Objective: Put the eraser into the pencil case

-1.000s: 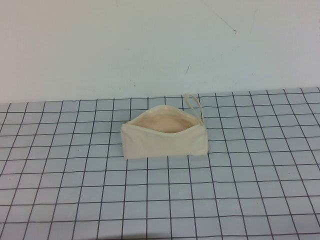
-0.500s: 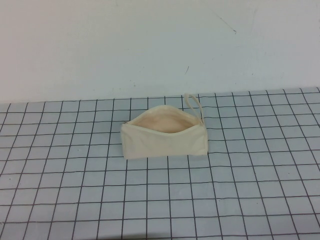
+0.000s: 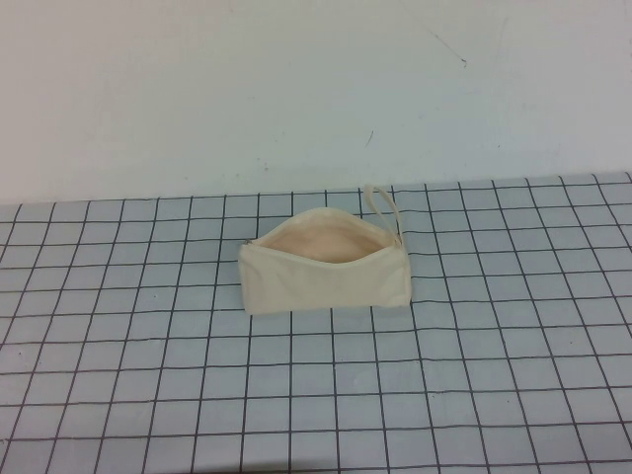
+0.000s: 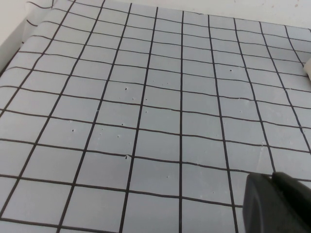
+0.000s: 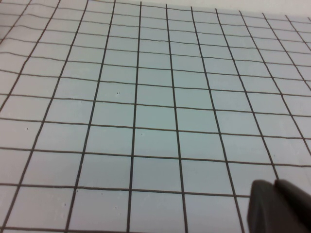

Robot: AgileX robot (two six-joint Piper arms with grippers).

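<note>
The cream pencil case (image 3: 324, 267) lies on the grid mat in the middle of the high view. Its zip is open and the pale peach lining shows. Its loop strap (image 3: 383, 202) points to the back. The eraser shows in no view. Neither arm shows in the high view. My left gripper (image 4: 272, 175) shows only in the left wrist view, shut and empty above bare mat. A cream sliver (image 4: 307, 70) at that view's edge may be the case. My right gripper (image 5: 275, 183) shows only in the right wrist view, shut and empty above bare mat.
The grey grid mat (image 3: 474, 375) covers the table up to a white wall (image 3: 296, 89) behind the case. In the left wrist view the mat's edge meets a pale surface (image 4: 9, 46).
</note>
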